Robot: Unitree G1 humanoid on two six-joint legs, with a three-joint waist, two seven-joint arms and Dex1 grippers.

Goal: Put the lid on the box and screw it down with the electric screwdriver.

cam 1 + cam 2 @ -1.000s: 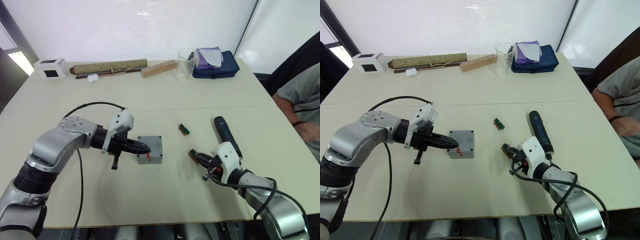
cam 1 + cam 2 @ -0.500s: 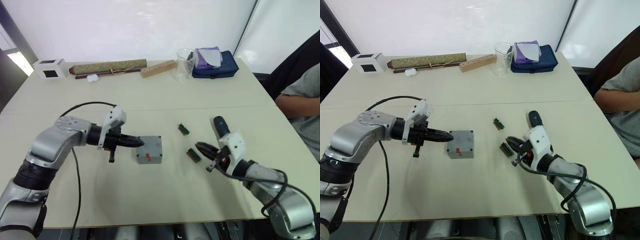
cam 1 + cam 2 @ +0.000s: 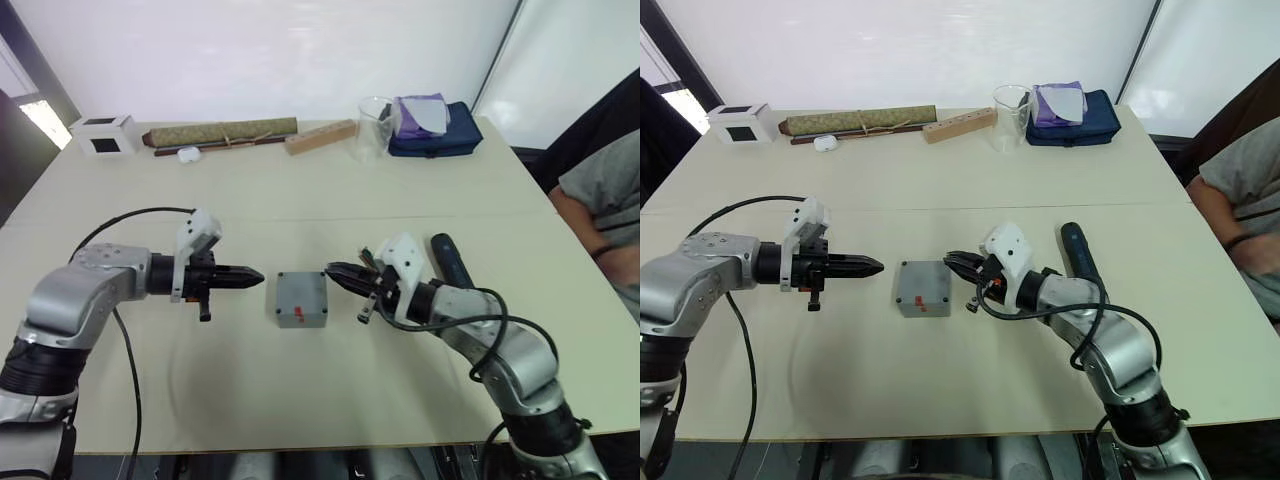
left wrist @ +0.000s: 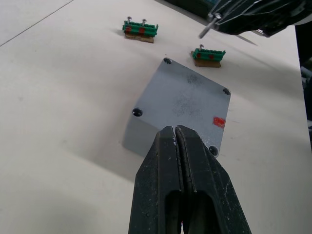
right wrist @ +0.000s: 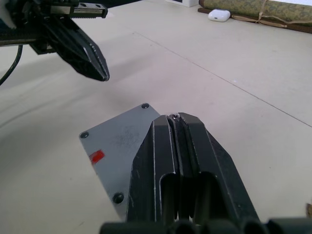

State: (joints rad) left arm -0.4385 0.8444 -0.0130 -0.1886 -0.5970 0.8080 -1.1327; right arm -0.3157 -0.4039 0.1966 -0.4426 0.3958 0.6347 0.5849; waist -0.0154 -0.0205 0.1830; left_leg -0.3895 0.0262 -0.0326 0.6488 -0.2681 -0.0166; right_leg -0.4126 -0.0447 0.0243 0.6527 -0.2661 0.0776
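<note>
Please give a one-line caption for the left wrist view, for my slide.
Left gripper, jaws shut, points at the lidded box; two green terminal blocks lie beyond.

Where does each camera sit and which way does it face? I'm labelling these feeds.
Left and right eye views: on the head, looking forward and down at the table; both arms show.
Left wrist view: along the left gripper at the square grey plastic box.
Right wrist view: along the right gripper at that box, with the left gripper opposite.
All share the box, lid on.
</note>
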